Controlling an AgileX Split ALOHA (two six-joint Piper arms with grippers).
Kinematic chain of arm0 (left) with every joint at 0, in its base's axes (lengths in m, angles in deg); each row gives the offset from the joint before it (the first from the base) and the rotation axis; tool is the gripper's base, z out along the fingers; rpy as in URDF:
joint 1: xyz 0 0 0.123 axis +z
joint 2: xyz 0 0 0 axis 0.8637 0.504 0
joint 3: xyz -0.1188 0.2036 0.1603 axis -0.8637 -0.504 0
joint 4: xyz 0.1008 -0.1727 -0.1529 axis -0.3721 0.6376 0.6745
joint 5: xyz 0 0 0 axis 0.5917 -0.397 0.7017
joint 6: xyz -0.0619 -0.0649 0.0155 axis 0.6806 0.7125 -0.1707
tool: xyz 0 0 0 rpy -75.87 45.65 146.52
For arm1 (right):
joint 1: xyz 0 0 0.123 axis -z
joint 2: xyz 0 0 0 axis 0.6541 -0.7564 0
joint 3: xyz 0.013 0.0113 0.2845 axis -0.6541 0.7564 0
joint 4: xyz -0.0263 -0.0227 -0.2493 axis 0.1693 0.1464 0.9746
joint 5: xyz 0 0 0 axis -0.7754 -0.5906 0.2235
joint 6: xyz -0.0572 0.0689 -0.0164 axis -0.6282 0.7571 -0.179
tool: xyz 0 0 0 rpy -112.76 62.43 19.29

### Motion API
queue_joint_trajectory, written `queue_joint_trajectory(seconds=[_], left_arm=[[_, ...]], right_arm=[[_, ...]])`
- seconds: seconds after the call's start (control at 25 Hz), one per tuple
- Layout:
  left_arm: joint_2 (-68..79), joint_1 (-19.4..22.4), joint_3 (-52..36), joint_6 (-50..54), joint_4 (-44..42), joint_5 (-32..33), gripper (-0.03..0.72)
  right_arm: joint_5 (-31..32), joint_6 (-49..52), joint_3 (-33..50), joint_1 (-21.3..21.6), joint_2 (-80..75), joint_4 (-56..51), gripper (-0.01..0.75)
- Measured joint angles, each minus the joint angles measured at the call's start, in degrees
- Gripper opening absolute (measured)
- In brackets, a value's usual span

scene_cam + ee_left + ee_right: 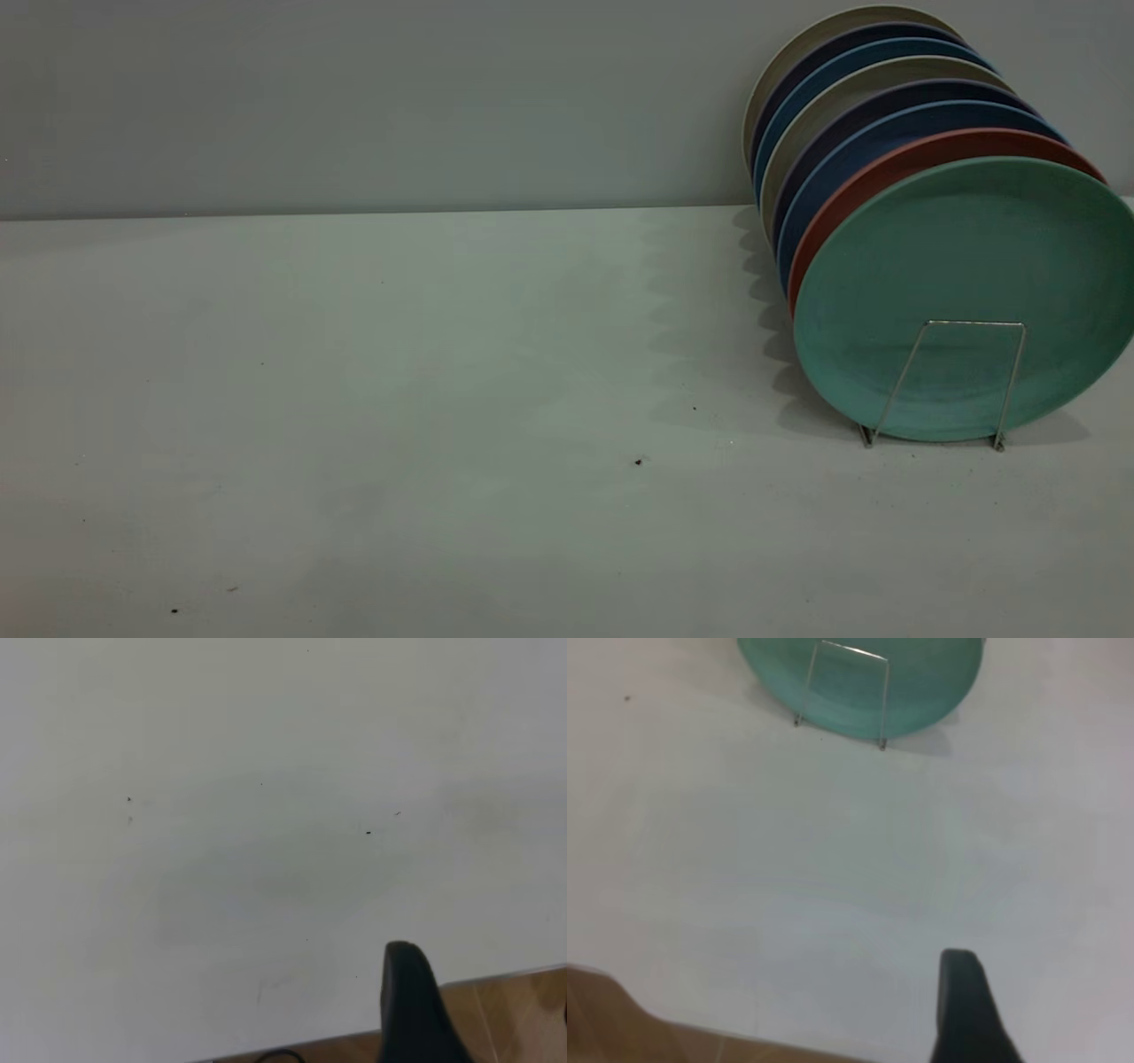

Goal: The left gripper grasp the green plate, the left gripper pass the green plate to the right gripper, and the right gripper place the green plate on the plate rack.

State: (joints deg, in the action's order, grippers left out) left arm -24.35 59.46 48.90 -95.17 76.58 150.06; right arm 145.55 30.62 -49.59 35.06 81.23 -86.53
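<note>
Since the green plate point(966, 266) already stands in the plate rack point(961, 377), a stray nudge could topple it. Each tool, left point(416, 1010) and right point(966, 1010), shows 1 finger only; I cannot tell their spread.

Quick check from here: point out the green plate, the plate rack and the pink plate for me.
green plate point(966, 257), exterior view, centre of its face.
plate rack point(974, 323), exterior view, top bar of the front wire loop.
pink plate point(886, 168), exterior view, exposed upper rim behind the green one.

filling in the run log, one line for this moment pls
green plate: upright, frontmost in plate rack | left hand, right hand: over bare table, holding nothing
</note>
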Motion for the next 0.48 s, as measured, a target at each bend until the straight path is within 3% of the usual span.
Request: queue_joint_trajectory(seconds=[0.48], left_arm=[[-0.6,0.0,0.0,0.2,0.0,0.0,0.446]], right_arm=[[0.0,0.3,0.0,0.0,0.9,0.0,0.461]])
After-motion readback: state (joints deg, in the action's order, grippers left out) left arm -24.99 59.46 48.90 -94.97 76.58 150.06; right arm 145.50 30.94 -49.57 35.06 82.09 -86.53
